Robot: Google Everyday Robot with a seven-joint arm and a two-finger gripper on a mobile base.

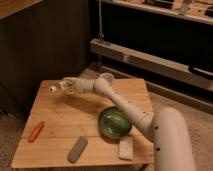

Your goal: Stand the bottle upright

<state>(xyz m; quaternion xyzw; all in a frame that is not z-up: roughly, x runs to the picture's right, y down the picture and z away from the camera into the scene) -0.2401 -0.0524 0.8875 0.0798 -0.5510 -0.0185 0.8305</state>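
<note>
Setting: wooden table against dark panelling, metal shelving behind.
Pincer: gripper over far-left corner of table, at end of the 1 arm reaching in from lower right; closed around bottle, by appearance.
Bottle: bottle held in gripper above that same corner; judged clear of the wood from shadow beneath.
Long axis: near level, running left to right; white cap at left end, away from gripper; base toward wrist.
Key relation: bottle projects leftward out of gripper; standing it needs cap swung up and base turned down onto bare wood just below.
Nearby: cup just right of wrist; green bowl, carrot and grey bar well apart, toward near edge.
Writing: no brand, label or lettering readable anywhere.
</note>
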